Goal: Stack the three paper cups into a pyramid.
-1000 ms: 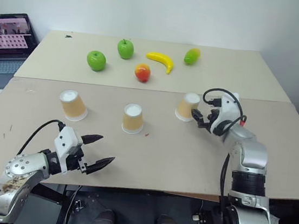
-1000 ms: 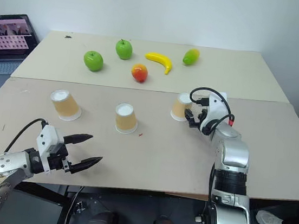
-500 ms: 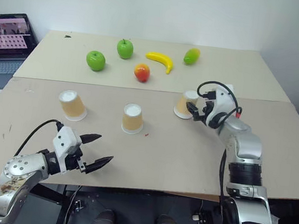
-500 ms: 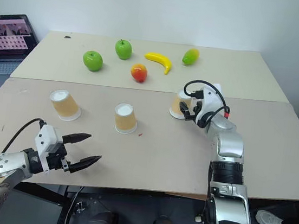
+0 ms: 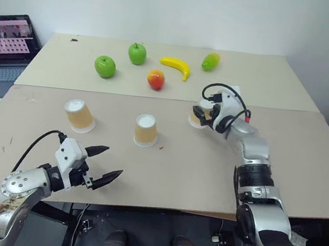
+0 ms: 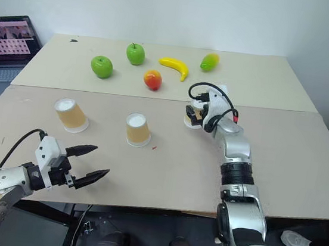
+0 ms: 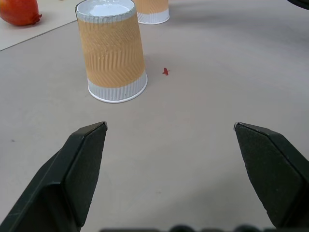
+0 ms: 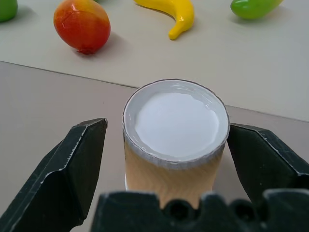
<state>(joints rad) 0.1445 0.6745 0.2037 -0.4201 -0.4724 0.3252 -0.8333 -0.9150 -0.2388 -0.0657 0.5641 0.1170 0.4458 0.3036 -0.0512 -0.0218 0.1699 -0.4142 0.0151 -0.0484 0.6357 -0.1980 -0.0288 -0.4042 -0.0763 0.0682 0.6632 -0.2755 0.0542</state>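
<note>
Tan table [image 5: 176, 172] (two boards abutting), white wall [image 5: 178, 11] behind.

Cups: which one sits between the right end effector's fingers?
The right cup, nearest the banana. The open right end effector straddles it; the middle cup and left cup stand free.

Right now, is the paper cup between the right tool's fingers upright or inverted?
Inverted: tan-orange paper cup shows its white base on top, wide rim on the table.
</note>
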